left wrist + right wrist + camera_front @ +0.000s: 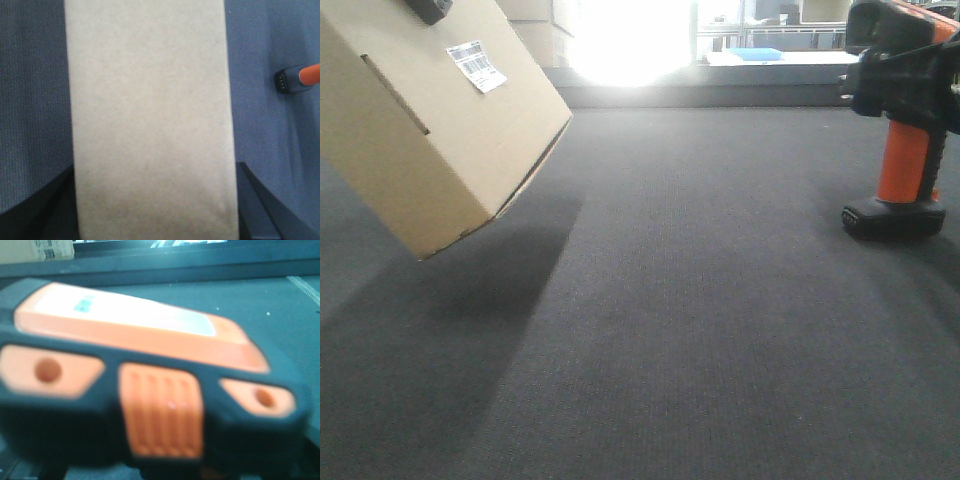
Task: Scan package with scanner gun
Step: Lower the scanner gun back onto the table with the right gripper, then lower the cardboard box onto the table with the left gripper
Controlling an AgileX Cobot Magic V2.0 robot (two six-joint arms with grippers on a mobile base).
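Exterior front-facing shows 1 package [420, 140] held by left pincer [428, 7], 1 scanner gun [905, 160] standing by open right pincer [908, 88]

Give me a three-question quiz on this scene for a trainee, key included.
1. True or false: the package lies flat on the dark mat.
2. What colour is the stem of the scanner gun? A orange, B blue, C green.
3. Which gripper holds the package?
Key: 1 false: it hangs tilted, one corner lowest, with its shadow below it. 2 A. 3 the left gripper, gripping it from the top; the right gripper is open at the scanner gun.
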